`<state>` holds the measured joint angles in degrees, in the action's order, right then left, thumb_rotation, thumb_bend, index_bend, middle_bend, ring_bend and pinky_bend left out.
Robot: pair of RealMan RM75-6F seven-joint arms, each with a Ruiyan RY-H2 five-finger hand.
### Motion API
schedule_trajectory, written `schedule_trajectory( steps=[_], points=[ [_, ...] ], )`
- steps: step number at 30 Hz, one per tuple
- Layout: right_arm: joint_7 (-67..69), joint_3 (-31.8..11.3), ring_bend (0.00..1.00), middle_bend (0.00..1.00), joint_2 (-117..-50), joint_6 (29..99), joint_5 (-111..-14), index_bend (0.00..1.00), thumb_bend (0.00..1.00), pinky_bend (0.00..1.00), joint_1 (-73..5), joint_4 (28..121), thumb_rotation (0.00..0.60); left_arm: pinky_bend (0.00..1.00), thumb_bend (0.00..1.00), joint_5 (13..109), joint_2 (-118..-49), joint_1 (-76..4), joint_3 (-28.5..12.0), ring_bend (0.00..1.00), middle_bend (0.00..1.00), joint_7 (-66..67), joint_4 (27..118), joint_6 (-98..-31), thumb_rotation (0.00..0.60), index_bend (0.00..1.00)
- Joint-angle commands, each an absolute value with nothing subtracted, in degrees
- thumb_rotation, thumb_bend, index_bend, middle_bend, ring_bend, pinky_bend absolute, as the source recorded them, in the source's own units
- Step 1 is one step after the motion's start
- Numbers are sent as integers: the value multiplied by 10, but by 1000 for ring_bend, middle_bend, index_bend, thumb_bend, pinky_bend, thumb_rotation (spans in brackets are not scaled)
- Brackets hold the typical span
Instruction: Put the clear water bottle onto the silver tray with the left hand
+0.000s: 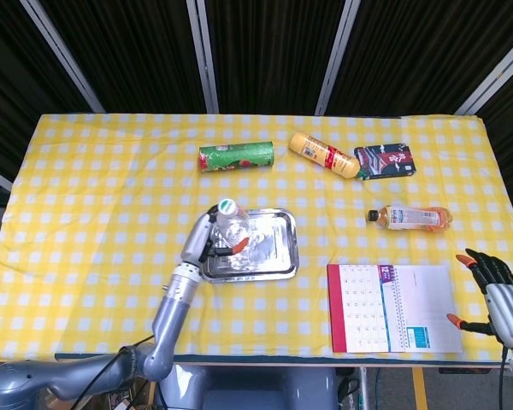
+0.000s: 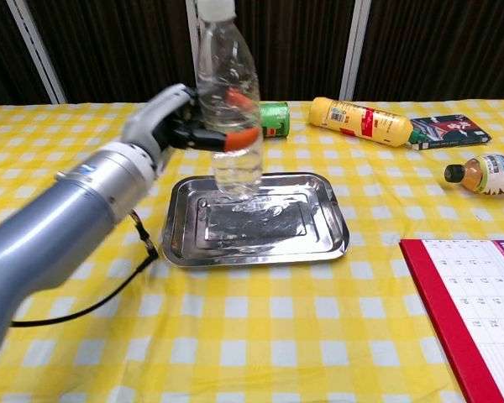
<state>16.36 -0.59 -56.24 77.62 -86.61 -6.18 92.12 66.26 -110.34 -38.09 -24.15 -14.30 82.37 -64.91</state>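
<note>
Left hand [image 2: 175,126] clamped round ribbed clear water bottle [image 2: 228,117], above dented silver tray [image 2: 256,249]; right hand [image 1: 499,293] fingers apart.

Left hand [image 2: 181,117]: silver-grey shell over dark inner parts; fingertips [image 2: 242,139] capped orange. Behind hand, forearm [image 2: 59,227] smooth, rounded, metallic blue-grey, widening away from hand; pale grey wrist collar [image 2: 109,168] carries small dark markings, unreadable. Thin black cable [image 2: 109,290] leaves underside behind wrist, loops along forearm.

Right hand [image 1: 500,295]: light grey palm shell, black fingers [image 1: 487,266], orange tip on thumb [image 1: 455,321]. Below hand, short grey wrist segment cut by picture edge.
</note>
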Motion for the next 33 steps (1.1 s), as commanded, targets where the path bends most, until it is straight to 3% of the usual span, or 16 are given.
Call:
schedule_trajectory(
  steps=[1, 9, 15, 22, 33],
  points=[
    [161, -4, 0, 74, -561, 779, -870, 147, 158, 4, -60, 926, 600, 107, 429, 671, -969, -300, -238, 161, 560, -120, 933, -703, 600, 558],
    [138, -2, 0, 74, -567, 768, -869, 147, 158, 4, -65, 934, 600, 107, 432, 663, -779, -200, -249, 161, 562, -194, 984, -717, 600, 558],
    [129, -2, 0, 74, -571, 762, -865, 147, 157, 5, -67, 935, 600, 107, 452, 663, -719, -165, -254, 162, 565, -260, 964, -717, 600, 558],
    [127, -1, 0, 73, -571, 759, -863, 147, 158, 4, -68, 935, 600, 107, 453, 651, -721, -162, -247, 163, 565, -315, 923, -696, 600, 559],
    [133, -2, 0, 74, -571, 760, -861, 147, 157, 6, -67, 932, 600, 107, 456, 663, -839, -242, -226, 164, 566, -286, 926, -654, 600, 561]
  ],
)
